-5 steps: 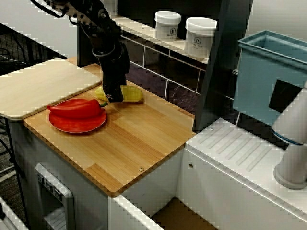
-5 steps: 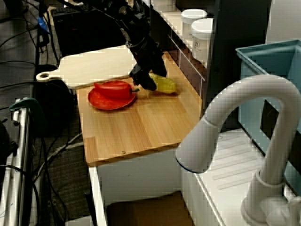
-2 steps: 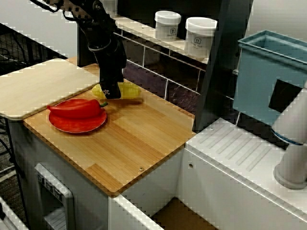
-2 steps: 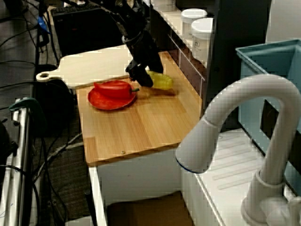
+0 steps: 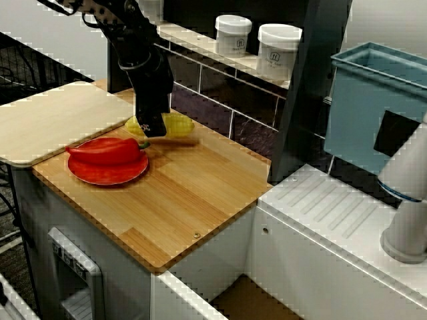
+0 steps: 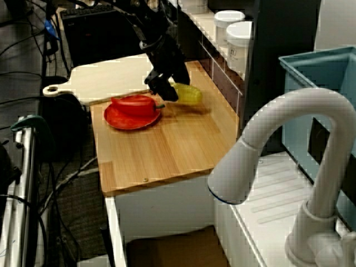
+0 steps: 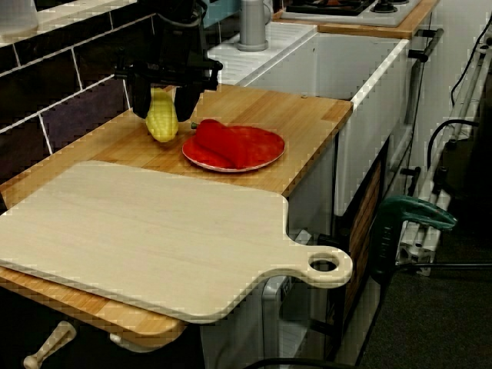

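Above the back of the wooden counter, just behind the red plate and its red pepper, the gripper clamps a yellow corn cob. Judging by the shadow beneath, the cob probably hangs clear of the wood. A lift seems to be in hand, and any carry calls for a firm, level hold. The arm slants down from the upper left, with its wrist near vertical.

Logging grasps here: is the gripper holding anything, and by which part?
The gripper is shut on the yellow corn cob, its jaws clamping it near the end toward the cutting board; the cob seems to hang just above the counter.
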Robot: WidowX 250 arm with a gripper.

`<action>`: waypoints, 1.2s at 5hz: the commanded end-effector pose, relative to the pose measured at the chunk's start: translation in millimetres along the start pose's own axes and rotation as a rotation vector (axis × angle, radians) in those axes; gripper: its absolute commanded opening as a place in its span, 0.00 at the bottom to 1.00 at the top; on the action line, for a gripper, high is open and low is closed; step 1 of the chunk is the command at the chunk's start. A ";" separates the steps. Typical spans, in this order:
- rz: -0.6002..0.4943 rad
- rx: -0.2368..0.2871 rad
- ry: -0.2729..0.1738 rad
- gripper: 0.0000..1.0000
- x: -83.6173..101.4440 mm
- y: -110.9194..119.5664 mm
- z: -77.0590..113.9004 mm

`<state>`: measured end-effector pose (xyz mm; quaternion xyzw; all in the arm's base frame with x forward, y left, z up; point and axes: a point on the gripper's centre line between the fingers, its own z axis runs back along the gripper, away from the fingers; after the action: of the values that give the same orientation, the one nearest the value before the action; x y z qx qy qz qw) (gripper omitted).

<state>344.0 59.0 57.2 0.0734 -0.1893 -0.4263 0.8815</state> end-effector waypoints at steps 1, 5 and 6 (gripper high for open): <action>-0.023 0.058 -0.041 0.00 1.9 -5.3 29.4; -0.065 0.035 -0.080 0.00 8.5 -30.1 46.1; -0.074 0.010 -0.084 0.00 11.9 -38.6 48.7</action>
<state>309.4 22.5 77.9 0.0489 -0.2041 -0.4602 0.8627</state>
